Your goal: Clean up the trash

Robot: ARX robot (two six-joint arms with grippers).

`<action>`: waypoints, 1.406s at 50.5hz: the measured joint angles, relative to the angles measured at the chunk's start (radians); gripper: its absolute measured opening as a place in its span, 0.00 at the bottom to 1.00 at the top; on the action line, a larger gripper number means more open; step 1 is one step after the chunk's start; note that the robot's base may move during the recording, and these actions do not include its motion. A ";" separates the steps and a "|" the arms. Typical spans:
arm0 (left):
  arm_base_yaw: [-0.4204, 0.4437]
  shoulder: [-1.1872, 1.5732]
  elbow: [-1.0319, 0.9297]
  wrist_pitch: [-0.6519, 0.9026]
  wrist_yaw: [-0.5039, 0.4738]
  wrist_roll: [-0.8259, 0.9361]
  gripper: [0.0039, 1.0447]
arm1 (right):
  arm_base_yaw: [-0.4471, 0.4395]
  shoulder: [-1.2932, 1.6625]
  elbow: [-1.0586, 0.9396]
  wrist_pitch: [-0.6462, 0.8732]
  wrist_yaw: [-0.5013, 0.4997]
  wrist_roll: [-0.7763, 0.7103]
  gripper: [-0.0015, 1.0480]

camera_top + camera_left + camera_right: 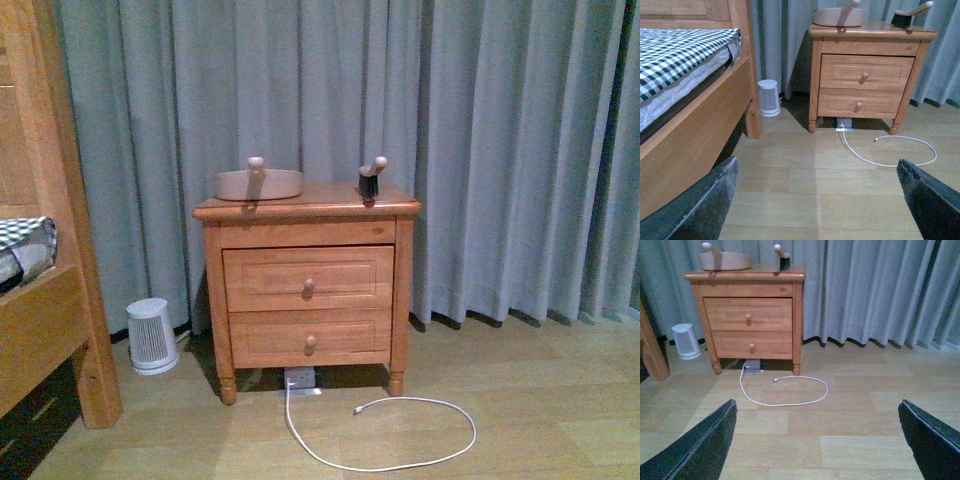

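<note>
No trash shows in any view. A pink dustpan (258, 184) and a small brush (370, 181) with a pale handle rest on top of the wooden nightstand (308, 280). Both wrist views look low across the floor toward that nightstand. My left gripper (817, 167) is open, its dark fingers (700, 205) wide apart over bare wooden floor with nothing between them. My right gripper (817, 407) is open too, with its fingers (930, 440) spread over bare floor. Neither arm appears in the front view.
A white cable (385, 440) loops on the floor in front of the nightstand, plugged in underneath it. A small white ribbed appliance (151, 335) stands to its left. A wooden bed frame (695, 125) with checked bedding is on the left. Grey curtains (500, 150) hang behind.
</note>
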 joint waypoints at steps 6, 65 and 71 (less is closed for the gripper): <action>0.000 0.000 0.000 0.000 0.000 0.000 0.93 | 0.000 0.000 0.000 0.000 0.000 0.000 0.93; 0.000 0.000 0.000 0.000 0.000 0.000 0.93 | 0.000 0.000 0.000 0.000 0.000 0.000 0.93; 0.000 0.000 0.000 0.000 0.000 0.000 0.93 | 0.000 0.000 0.000 0.000 0.000 0.000 0.93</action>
